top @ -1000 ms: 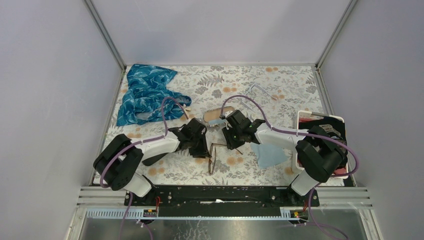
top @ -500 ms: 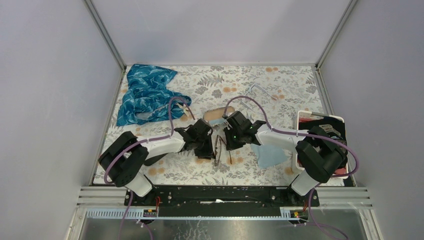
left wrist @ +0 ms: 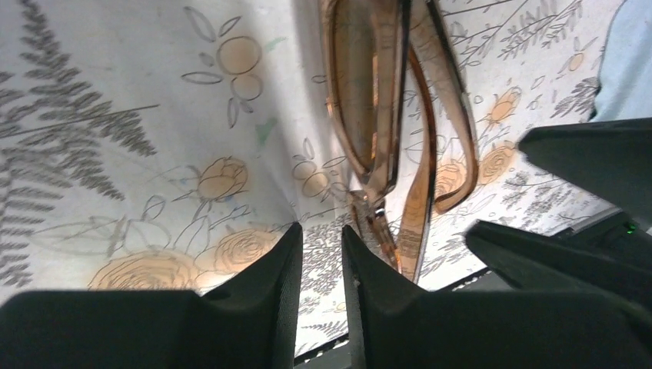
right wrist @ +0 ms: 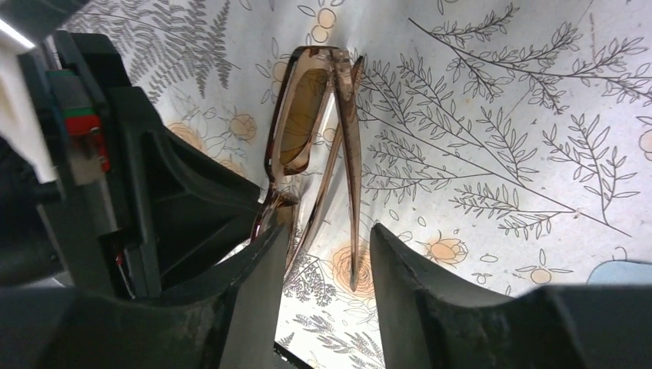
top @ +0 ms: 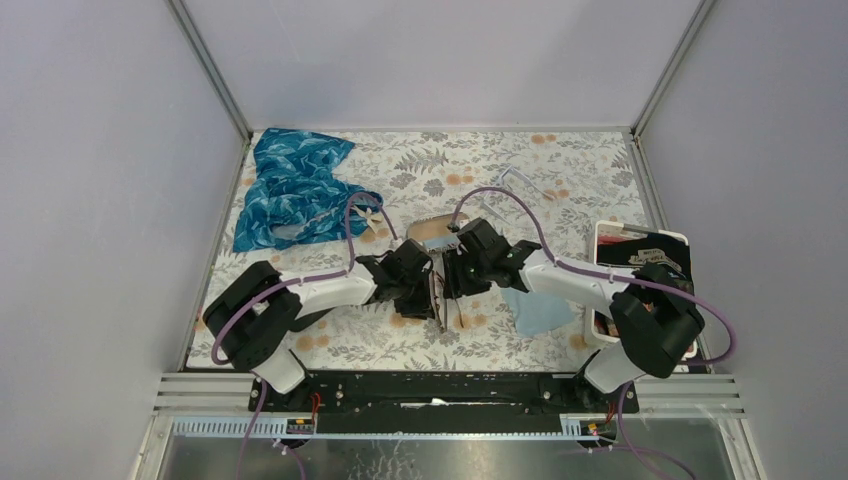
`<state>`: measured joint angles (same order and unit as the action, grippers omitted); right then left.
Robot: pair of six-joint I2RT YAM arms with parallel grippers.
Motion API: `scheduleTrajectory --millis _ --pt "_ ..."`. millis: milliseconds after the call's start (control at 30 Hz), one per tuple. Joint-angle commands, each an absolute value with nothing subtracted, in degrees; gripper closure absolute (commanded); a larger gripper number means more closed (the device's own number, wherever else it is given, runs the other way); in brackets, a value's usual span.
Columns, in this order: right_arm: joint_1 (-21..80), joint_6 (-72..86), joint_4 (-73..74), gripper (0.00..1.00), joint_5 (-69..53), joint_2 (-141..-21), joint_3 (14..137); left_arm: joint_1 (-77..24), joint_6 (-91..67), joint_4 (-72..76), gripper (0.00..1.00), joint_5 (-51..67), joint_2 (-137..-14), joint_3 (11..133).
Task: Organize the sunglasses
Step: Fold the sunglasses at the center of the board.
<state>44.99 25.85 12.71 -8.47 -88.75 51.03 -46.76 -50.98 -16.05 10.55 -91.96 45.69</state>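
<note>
- Two hands are found meeting at the middle of the counter, with the sunglasses directly between them.
- Task item located: the folded sunglasses lie on the floral cloth near the 6 o'clock edge. In the overhead view their long axis runs from 12 to 6 o'clock.
- Left hand: its fingers are drawn close, and only cloth shows in the slit between them. The nose bridge of the frame sits just beside the fingertip at 1 o'clock. Whether the frame is gripped cannot be told.
- Right hand: the fingers are spread. One temple arm runs between them toward 12 o'clock and is not seen to be touched.
- Deciding relation: the frame extends toward 12 o'clock from both sets of fingertips. Neither arm is judged clearly nearer, though the right hand already straddles the item.
- Surface: a patterned cloth is laid flat, so thin frame parts are judged hard to pick out against it.
- Surroundings: a blue patterned cloth is noted at 10 o'clock, a pale blue cloth just beside the right arm at 4 o'clock, and a white tray at 3 o'clock. Grey enclosure walls close three sides.
</note>
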Motion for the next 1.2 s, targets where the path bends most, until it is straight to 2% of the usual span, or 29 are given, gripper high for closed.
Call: scheduleTrajectory --millis 0,300,433,633,900,1167 --pt "45.4 26.4 14.2 0.44 -7.2 -84.3 50.8 -46.6 -49.5 -22.1 0.70 5.0 -89.0 44.9" --pt "46.8 29.3 11.8 0.12 -6.0 -84.8 51.1 -41.9 -50.0 -24.8 0.70 1.2 -80.3 42.0" --pt "48.6 30.2 12.7 0.06 -2.4 -87.5 52.6 -39.8 -51.6 -25.0 0.69 0.2 -76.8 40.2" --pt "50.8 30.6 14.7 0.05 4.5 -91.1 54.3 -37.7 -53.6 -25.4 0.66 -2.0 -74.0 38.5" --pt "52.7 30.4 13.6 0.12 5.1 -92.8 55.0 -37.1 -54.3 -25.2 0.65 -2.4 -73.3 38.2" --pt "53.8 30.5 13.3 0.25 5.8 -95.2 55.5 -37.0 -54.4 -24.8 0.65 -1.9 -73.5 37.8"
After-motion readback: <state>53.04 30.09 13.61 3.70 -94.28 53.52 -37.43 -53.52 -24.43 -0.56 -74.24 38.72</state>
